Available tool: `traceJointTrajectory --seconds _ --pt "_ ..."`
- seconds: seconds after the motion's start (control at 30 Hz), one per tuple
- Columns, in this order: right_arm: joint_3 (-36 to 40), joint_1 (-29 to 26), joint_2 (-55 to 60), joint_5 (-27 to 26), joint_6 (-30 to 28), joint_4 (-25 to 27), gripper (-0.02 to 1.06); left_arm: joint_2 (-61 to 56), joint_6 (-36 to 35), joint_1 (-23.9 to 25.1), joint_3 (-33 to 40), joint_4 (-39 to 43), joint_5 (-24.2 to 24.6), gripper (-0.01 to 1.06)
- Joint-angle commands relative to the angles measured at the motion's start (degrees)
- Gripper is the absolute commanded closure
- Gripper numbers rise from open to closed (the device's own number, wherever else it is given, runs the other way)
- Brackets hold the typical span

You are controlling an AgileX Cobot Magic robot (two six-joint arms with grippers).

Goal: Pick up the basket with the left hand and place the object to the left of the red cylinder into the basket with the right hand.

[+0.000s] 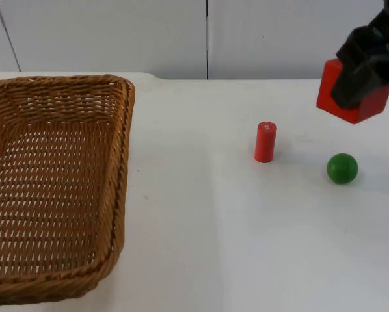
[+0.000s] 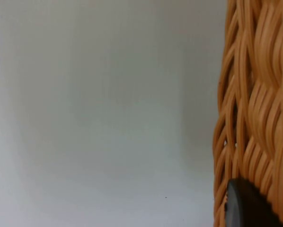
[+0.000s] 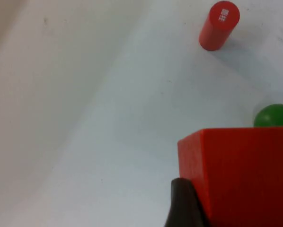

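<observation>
While the wicker basket (image 1: 51,188) fills the left part of the top view, its rim tilted and its near edge running out of the picture, we see our right gripper (image 1: 360,81) up at the right, raised above the table (image 1: 207,221) and closed on a red block (image 1: 350,97). That block hangs clear of the white surface, beyond and to the right of the red cylinder (image 1: 265,142), which stands upright near the middle of the table. A green ball (image 1: 342,168) rests just to the cylinder's right, apart from it. From our right wrist the block (image 3: 245,175) sits against a black fingertip (image 3: 184,205), with the cylinder (image 3: 219,26) and the ball (image 3: 274,116) on the table past it. From our left wrist the basket's woven wall (image 2: 255,109) stands close against a black fingertip (image 2: 245,205); we cannot tell how far that left gripper is spread.
</observation>
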Motion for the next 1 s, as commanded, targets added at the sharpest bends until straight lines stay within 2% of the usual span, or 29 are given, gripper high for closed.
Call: traceJointTrajectory --seconds 0.0,0.27,0.4,0.43,0.6,0.63,0.77,0.8,0.9,0.97 --pt "0.0 0.0 -0.7 -1.4 -0.1 0.2 1.05 -0.6 0.1 0.2 0.1 -1.0 0.6 1.05" --pt "-0.1 1.9 -0.6 -2.5 -1.1 0.7 1.05 -0.6 0.1 0.2 0.1 -1.1 0.6 1.05" --pt "-4.9 8.6 2.7 -2.0 -2.5 0.7 1.05 -0.6 0.1 0.2 0.1 -1.2 0.6 1.05" --pt "-4.9 8.6 2.7 -2.0 -2.5 0.7 1.05 -0.6 0.1 0.2 0.1 -1.2 0.6 1.05" --pt "-19.8 16.2 13.1 2.0 -2.9 0.7 1.05 -0.6 0.1 0.2 0.1 -1.2 0.6 1.05" --pt "-19.8 16.2 13.1 2.0 -2.9 0.7 1.05 -0.6 0.1 0.2 0.1 -1.2 0.6 1.05" --pt "-33.9 20.3 22.3 4.8 -2.9 0.9 1.05 -0.6 0.1 0.2 0.1 -1.2 0.6 1.05" --pt "-33.9 20.3 22.3 4.8 -2.9 0.9 1.05 -0.6 0.1 0.2 0.1 -1.2 0.6 1.05" --pt "-43.6 22.2 28.2 6.1 -2.9 1.4 1.05 -0.6 0.1 0.2 0.1 -1.5 0.5 1.05" --pt "-45.8 22.7 29.8 6.1 -2.9 1.7 1.05 -0.6 0.5 0.2 0.1 -1.6 0.4 1.05"
